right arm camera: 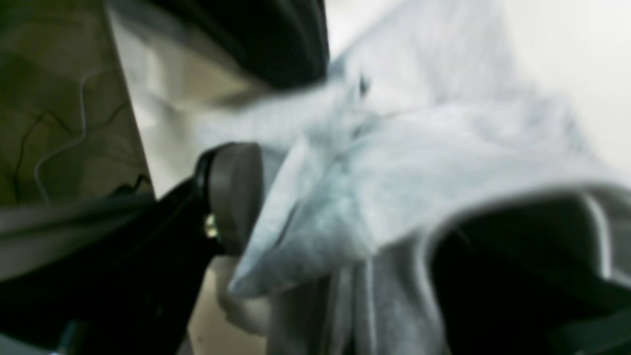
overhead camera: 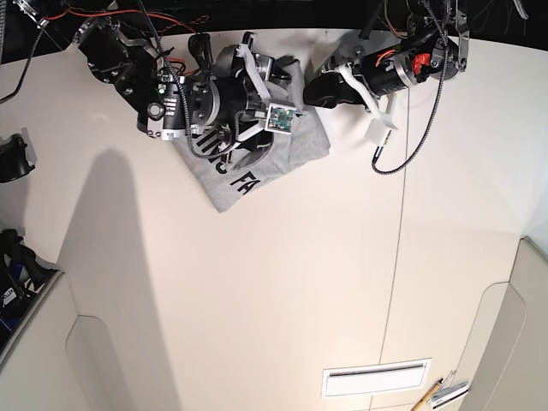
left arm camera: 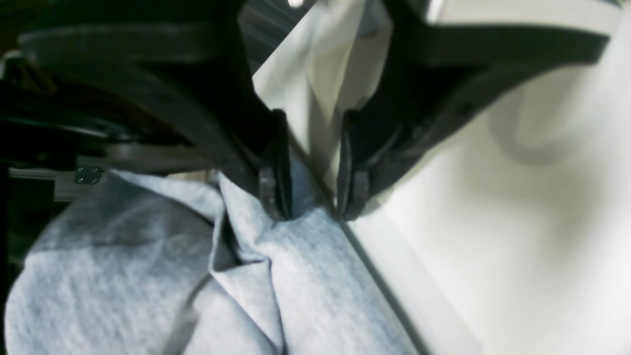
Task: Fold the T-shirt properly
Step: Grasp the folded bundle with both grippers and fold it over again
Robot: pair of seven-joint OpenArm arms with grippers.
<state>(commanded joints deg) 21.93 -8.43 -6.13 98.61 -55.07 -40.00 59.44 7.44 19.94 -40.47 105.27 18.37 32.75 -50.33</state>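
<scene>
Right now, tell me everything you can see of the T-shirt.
The T-shirt is light heather-grey, soft knit fabric, crumpled in a bunched heap at the far edge of the white table, black block lettering partly showing. The left gripper has its fingertips pressed into the cloth at the table edge, jaws slightly apart. The right gripper has a fold bunched against its pad; blur hides the grip.

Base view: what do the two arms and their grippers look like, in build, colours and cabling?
Both arms are black with white brackets. The left arm has an orange-red part and a looping black cable; the right arm carries red and black wires and a small green circuit board. The left gripper has black fingers with flat ribbed pads.
</scene>
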